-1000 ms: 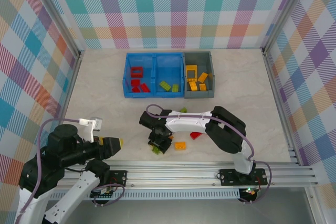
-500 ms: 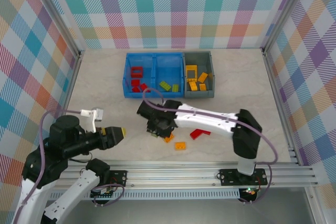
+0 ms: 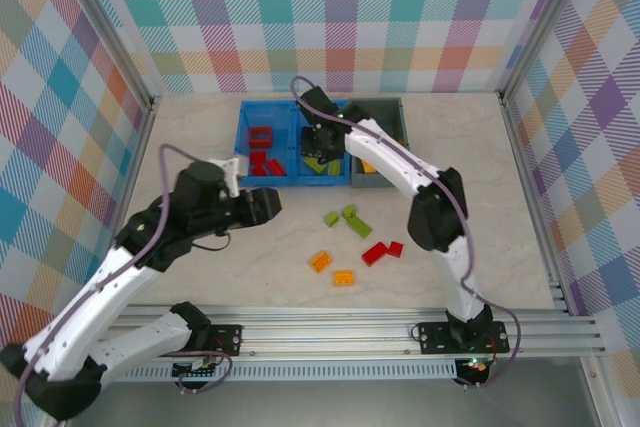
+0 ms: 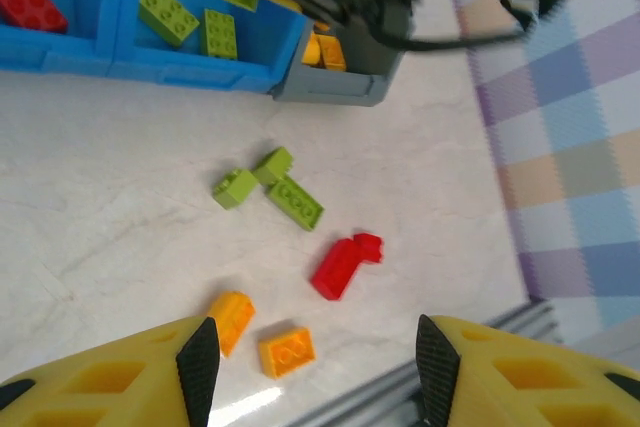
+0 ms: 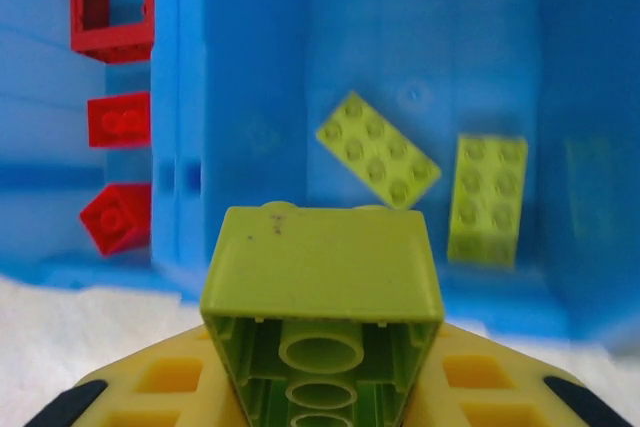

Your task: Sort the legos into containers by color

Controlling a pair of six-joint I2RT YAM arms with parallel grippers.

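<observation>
My right gripper (image 5: 322, 382) is shut on a lime green lego (image 5: 322, 277), hanging above the right compartment of the blue bin (image 3: 293, 183), where two green legos (image 5: 378, 149) lie. Red legos (image 3: 261, 137) fill its left compartment. Yellow legos (image 3: 366, 163) lie in the grey bin (image 3: 404, 142). My left gripper (image 4: 316, 372) stands open with nothing between its fingers, above the table left of the loose legos. Three green ones (image 4: 295, 202), a red pair (image 4: 340, 265) and two orange ones (image 4: 287, 351) lie there. In the top view, the left gripper (image 3: 270, 207) points right and the right gripper (image 3: 322, 144) is over the bin.
The bins stand side by side at the back of the table (image 3: 190, 147), the grey bin (image 4: 340, 87) to the right of the blue one (image 4: 190, 72). Checked walls close in three sides. A metal rail (image 3: 330, 332) runs along the near edge.
My right arm has carried the green lego from the front of the table back to above the blue bin. My left arm has swung forward from the near edge out over the table.
</observation>
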